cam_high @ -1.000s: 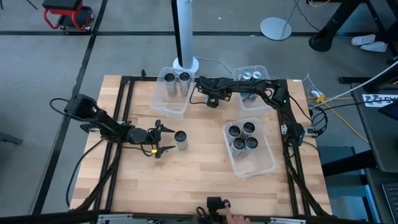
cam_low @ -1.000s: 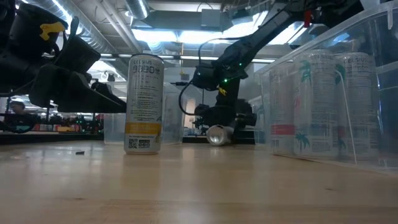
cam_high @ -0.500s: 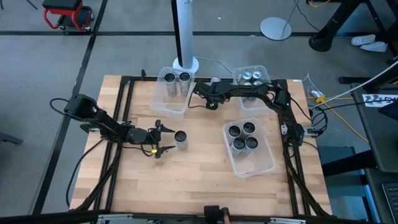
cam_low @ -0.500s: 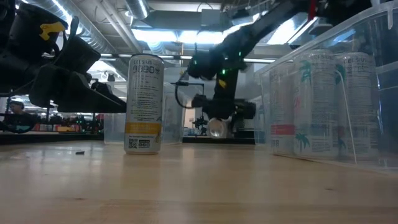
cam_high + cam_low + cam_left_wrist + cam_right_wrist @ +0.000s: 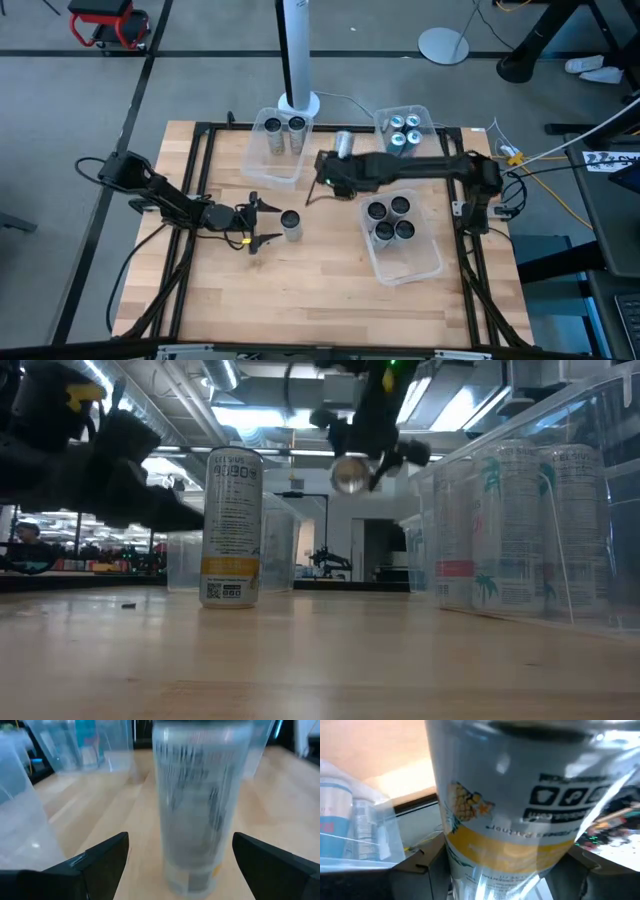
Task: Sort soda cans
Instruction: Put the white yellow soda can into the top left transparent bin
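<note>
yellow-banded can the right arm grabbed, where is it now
High view: the yellow-banded can lies sideways in the right gripper, lifted between the far-left bin and far-right bin.

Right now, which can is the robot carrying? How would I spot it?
Look above the wooden table, between the three clear bins. The right gripper holds a can in the air, lying sideways. It has a yellow band, and it is the only can off the table.

Look at the upright can [image 5: 232, 527] standing left of centre: you can read "CELSIUS" along its top (a QR code sits low on its label). Nothing else reads clearly.
</note>
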